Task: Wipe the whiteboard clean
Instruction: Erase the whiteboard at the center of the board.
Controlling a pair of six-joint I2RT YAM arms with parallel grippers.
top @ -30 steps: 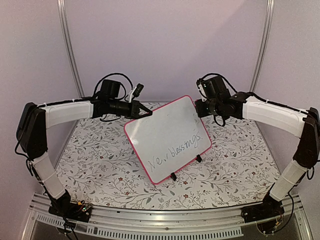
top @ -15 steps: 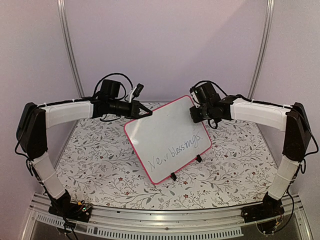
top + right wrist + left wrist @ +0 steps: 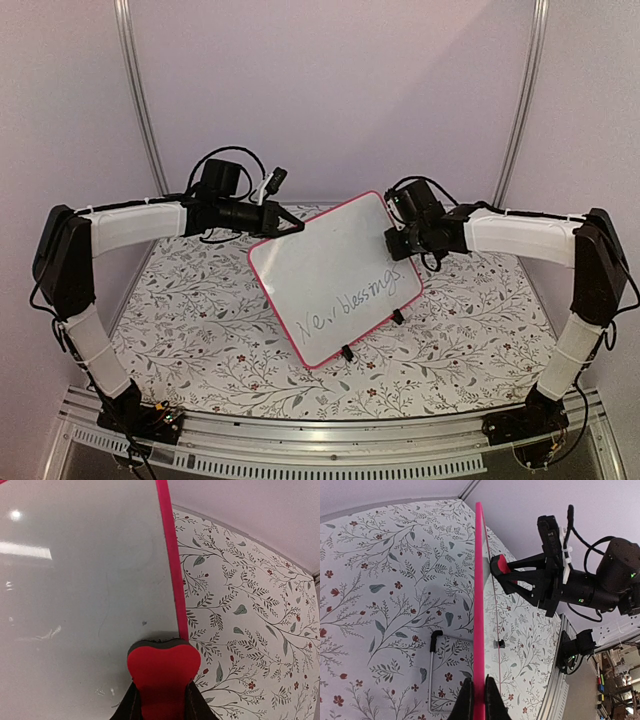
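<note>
Floral tablecloth [image 3: 200,330] covers the table where the whiteboard [image 3: 330,275] stands tilted. The right gripper [image 3: 162,700] is clamped narrowly on a red eraser [image 3: 163,672], whose face meets the board just inside its right rim. The left gripper [image 3: 479,700] pinches the board's pink edge. A hard push could twist the board from that thin pinch, or the eraser could slip off the rim. Both forearms reach inward, roughly level.
</note>
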